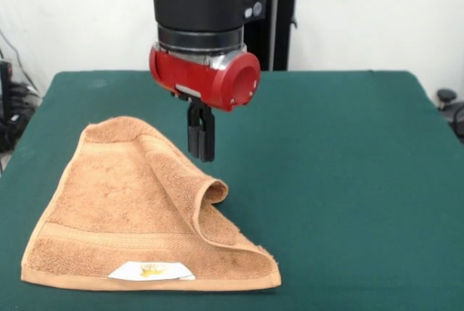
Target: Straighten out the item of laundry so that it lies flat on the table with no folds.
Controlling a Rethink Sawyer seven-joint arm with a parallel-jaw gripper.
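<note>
The orange-tan terry towel lies on the left part of the dark green table. Its right side is folded over onto itself, with a rolled corner sticking up near the middle. A white label with a yellow mark sits on the near border band. My gripper hangs from the red and black arm, high above and behind the rolled corner. Its black fingers are pressed together and hold nothing; a wide gap shows between the tips and the towel.
The arm's red wrist and black housing fill the top middle. A black stand rises behind the table's far edge. Dark equipment sits off the left edge, and a dark object off the right.
</note>
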